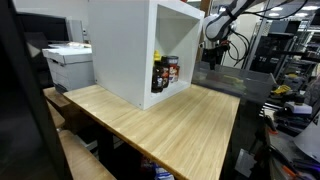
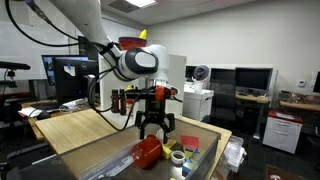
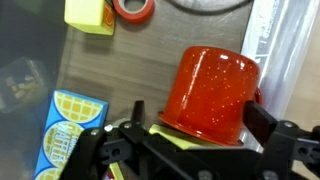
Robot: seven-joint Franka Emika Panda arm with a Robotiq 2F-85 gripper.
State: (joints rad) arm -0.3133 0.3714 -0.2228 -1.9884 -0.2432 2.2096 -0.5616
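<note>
- The robot's black two-fingered gripper [image 2: 155,126] hangs with its claw spread wide, holding nothing.
- A glossy red plastic cup [image 3: 210,90] sits right under the claw. In the wrist view it lies between the two black fingers [image 3: 95,150]. Whether either finger touches it cannot be told.
- In an exterior view the red plastic cup [image 2: 148,152] shows just below the fingertips, at the near end of the long table.
- The cup rests on a grey-brown surface, with a clear plastic wall [image 3: 285,40] just beside it.
- A blue packet with a yellow waffle print [image 3: 65,130] lies flat near the cup, beside one finger.
- A yellow sponge-like block [image 3: 90,14] and a red ring-shaped roll [image 3: 133,8] lie just beside each other, farther from the claw than the cup.
- A light wooden table [image 1: 170,115] carries a white open-fronted box [image 1: 130,50] with dark bottles [image 1: 166,73] standing inside. The gripper is well apart from that box, past the table's far end.
</note>
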